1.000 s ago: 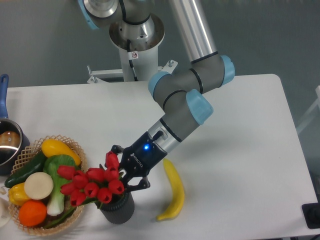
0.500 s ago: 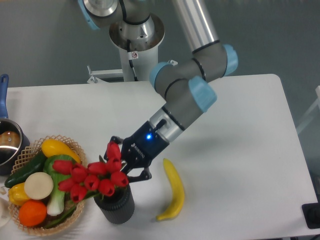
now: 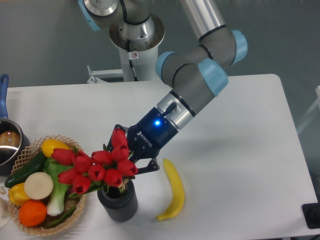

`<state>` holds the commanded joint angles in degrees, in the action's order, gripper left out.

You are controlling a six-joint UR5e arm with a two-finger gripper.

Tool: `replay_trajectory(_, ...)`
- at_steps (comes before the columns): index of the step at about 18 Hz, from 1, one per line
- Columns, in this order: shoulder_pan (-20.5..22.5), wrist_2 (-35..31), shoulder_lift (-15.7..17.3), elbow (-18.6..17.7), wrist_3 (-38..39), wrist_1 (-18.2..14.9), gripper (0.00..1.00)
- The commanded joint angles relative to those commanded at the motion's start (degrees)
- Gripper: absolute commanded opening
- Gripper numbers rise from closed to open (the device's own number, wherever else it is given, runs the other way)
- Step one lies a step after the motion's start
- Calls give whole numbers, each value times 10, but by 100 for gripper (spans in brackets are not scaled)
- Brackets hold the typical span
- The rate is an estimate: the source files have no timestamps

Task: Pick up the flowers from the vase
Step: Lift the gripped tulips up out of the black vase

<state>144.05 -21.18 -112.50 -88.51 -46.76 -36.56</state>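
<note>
Gripper (image 3: 131, 159) clamped on red tulip bunch (image 3: 95, 165), stems apparently not yet clear of ribbed dark vase (image 3: 118, 201); extraction judged partly complete.

The scene is evenly and brightly lit from above. Soft, short shadows are cast on the white worktop (image 3: 240, 150) below the claw (image 3: 131, 159). Slight softness is seen throughout; no glare is produced.
</note>
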Motion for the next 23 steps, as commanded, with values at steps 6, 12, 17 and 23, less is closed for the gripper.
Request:
replay_trajectory(6,-7,32,4,30,48,-1,0)
replay_trajectory(12,-16,34,25,28,80,-4,0)
replay_trajectory(17,15,33,38,26,93,-6,0)
replay_trajectory(23,119,26,55,26,48,-4,0)
